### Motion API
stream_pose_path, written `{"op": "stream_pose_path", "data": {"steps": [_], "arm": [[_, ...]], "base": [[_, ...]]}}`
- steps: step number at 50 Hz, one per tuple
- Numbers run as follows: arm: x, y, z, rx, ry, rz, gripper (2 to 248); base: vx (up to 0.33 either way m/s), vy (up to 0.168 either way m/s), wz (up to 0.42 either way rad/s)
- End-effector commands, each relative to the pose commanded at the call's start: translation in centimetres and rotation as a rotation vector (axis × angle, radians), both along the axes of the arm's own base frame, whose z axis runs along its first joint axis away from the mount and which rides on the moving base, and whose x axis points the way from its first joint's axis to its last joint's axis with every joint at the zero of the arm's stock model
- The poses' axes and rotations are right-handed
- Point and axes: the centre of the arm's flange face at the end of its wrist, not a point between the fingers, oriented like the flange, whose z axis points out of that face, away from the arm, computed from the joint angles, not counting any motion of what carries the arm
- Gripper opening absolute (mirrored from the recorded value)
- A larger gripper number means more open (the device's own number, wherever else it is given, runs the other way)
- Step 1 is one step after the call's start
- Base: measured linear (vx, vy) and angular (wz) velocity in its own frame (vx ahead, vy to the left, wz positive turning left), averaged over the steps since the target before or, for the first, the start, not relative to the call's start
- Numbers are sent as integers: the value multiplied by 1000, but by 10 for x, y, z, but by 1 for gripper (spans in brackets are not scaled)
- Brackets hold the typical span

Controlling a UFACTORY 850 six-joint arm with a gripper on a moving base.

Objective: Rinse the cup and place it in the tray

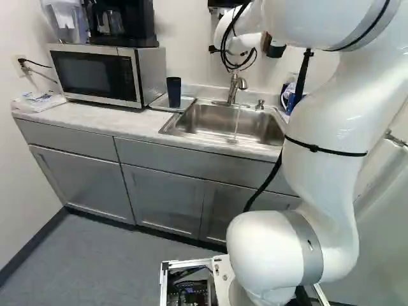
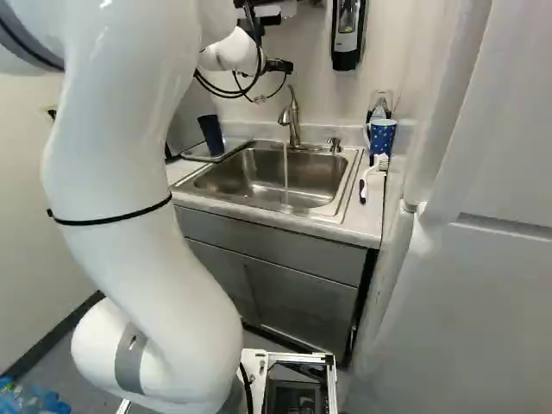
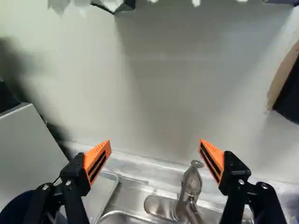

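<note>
My gripper (image 3: pixel 155 142) stands open in the wrist view, its orange pads wide apart with nothing between them; in the base views my wrist hides it. The dark blue cup (image 1: pixel 174 92) stands on the tray (image 1: pixel 187 102), left of the sink, at a distance from the gripper. Beyond the gripper's left finger in the wrist view, part of a dark blue round thing shows, likely the cup (image 3: pixel 16 209), beside the tray (image 3: pixel 101 198). A thin stream of water runs from the faucet (image 2: pixel 292 119) into the sink (image 2: pixel 254 153).
A microwave (image 1: pixel 95 73) with a coffee maker on it stands left of the tray. Right of the sink are a patterned blue mug (image 2: pixel 381 136) and a brush (image 2: pixel 371 177). A dispenser (image 2: pixel 348 34) hangs on the wall behind the counter.
</note>
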Motion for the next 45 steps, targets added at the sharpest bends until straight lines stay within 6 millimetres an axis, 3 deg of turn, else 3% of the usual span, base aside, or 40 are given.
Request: {"op": "stream_pose_path", "data": {"steps": [25,45], "arm": [[48,-5,-5,-1,-19,-3,247],[51,-4,-6,-1,-18,-1,247]], "base": [[0,0,0],[0,0,0]]}}
